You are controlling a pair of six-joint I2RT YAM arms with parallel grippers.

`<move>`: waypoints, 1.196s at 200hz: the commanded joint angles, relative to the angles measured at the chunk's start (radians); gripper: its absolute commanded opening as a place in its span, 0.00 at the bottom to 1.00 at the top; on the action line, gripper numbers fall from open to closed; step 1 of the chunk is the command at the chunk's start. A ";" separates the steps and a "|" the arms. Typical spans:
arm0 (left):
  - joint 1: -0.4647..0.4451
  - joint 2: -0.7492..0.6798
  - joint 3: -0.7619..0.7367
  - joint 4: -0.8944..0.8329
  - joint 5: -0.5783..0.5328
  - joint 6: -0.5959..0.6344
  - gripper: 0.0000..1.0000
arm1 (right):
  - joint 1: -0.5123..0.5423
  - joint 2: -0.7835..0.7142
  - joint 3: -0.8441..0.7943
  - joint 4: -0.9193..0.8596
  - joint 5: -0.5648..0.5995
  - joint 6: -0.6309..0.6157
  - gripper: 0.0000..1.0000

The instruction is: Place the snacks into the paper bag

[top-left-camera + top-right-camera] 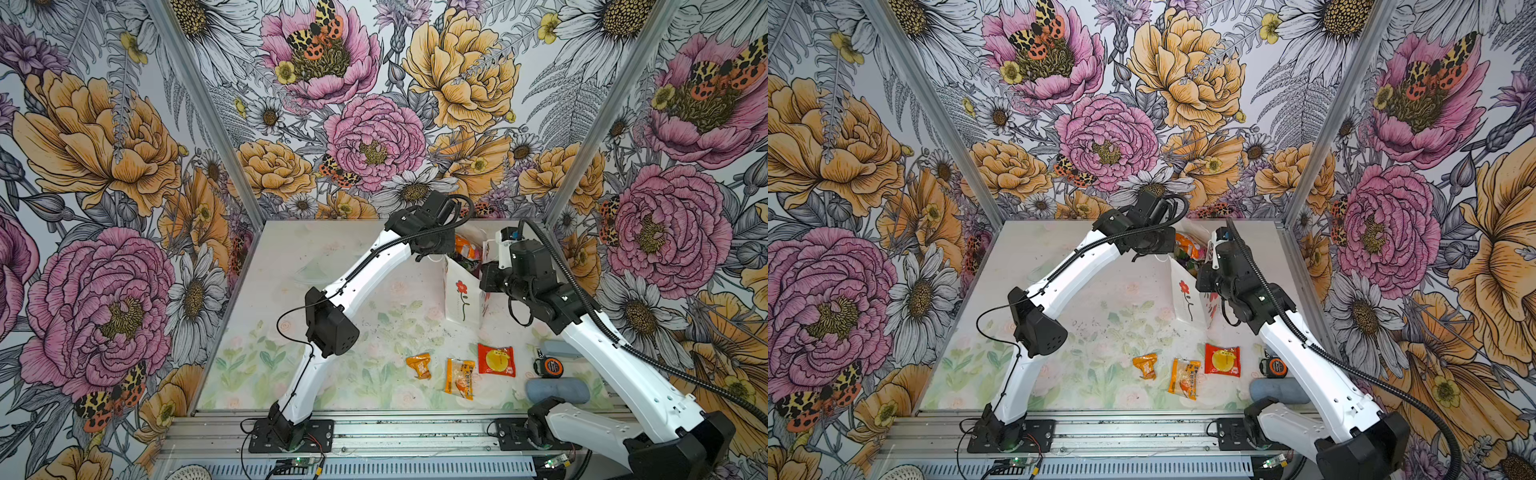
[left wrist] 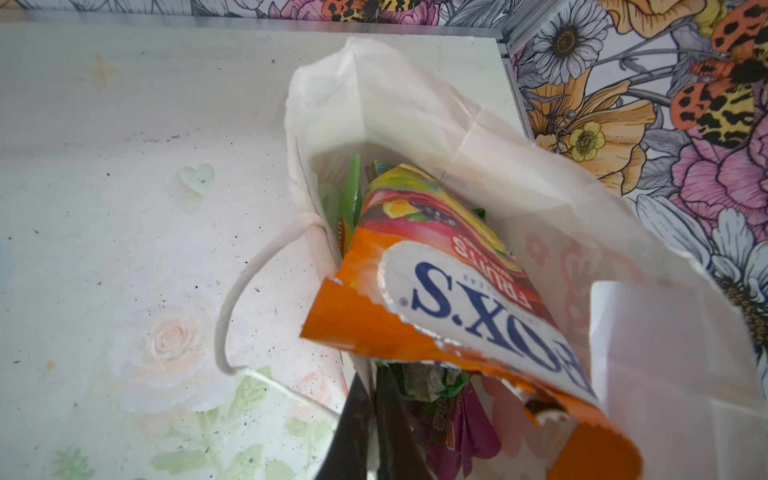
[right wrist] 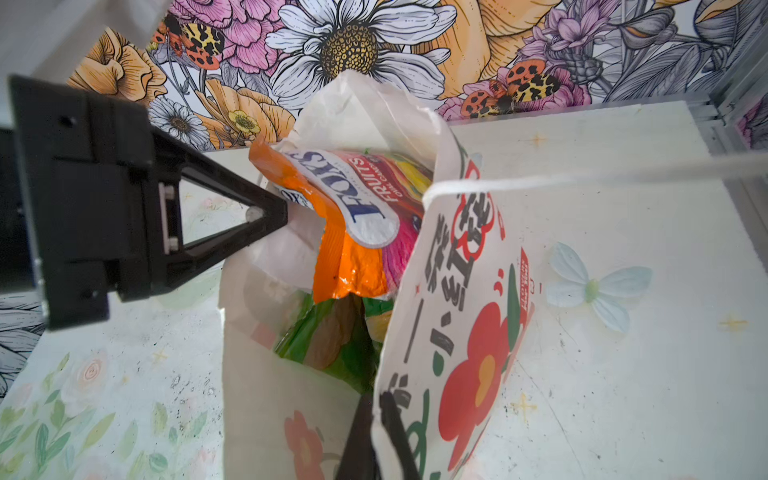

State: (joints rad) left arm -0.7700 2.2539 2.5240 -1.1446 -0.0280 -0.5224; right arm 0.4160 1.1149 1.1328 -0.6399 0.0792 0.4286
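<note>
Closest to me, three snacks lie flat on the table (image 1: 365, 332): a small orange sachet (image 1: 419, 365), a long orange sachet (image 1: 459, 378) and a red sachet (image 1: 496, 360). To their right a tape measure (image 1: 550, 367) sits between a near grey-blue case (image 1: 557, 391) and a far grey-blue case (image 1: 557, 348).

Farther back stands the paper bag (image 1: 457, 309), upright, with its mouth open. My right hand (image 3: 376, 419) is squeezed tight on the bag's flowery wall, one finger inside and one outside. My left hand (image 3: 279, 214) is squeezed tight too, at the other rim, right against the orange Fox's bag (image 2: 457, 291). I cannot tell if it pinches packet or paper.

The Fox's bag pokes out of the top. Down inside, under it, are a green packet (image 3: 332, 345) and a purple packet (image 2: 469, 432).
</note>
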 commanded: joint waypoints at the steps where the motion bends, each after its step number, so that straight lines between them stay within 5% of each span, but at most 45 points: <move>1: -0.005 -0.006 0.050 -0.004 -0.023 0.014 0.00 | 0.006 0.026 0.085 0.047 0.055 0.031 0.00; 57: -0.044 -0.062 0.251 0.031 -0.264 0.194 0.00 | -0.025 0.176 0.358 0.029 0.003 0.041 0.00; 88: -0.084 -0.179 0.008 0.112 -0.400 0.226 0.00 | 0.001 0.161 0.318 0.069 0.052 0.038 0.00; 111: -0.040 -0.251 -0.276 0.181 -0.275 0.114 0.00 | 0.001 0.174 0.197 0.111 0.004 0.057 0.00; 140: -0.006 -0.233 -0.367 0.158 -0.116 0.073 0.00 | 0.000 0.224 0.127 0.111 -0.006 0.082 0.00; 170: -0.044 -0.225 -0.231 0.111 -0.174 0.138 0.00 | -0.008 0.227 0.198 0.094 -0.023 0.072 0.00; 187: -0.080 -0.239 -0.178 0.125 -0.303 0.184 0.00 | -0.005 0.200 0.219 0.095 -0.029 0.067 0.00; 239: -0.142 -0.315 -0.312 0.326 -0.319 0.234 0.00 | -0.020 0.134 0.086 0.102 0.060 0.106 0.00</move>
State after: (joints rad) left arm -0.8776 2.0411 2.2517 -1.0122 -0.3111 -0.3431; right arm 0.4110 1.3033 1.2648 -0.6273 0.0929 0.5007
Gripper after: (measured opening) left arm 0.046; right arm 0.047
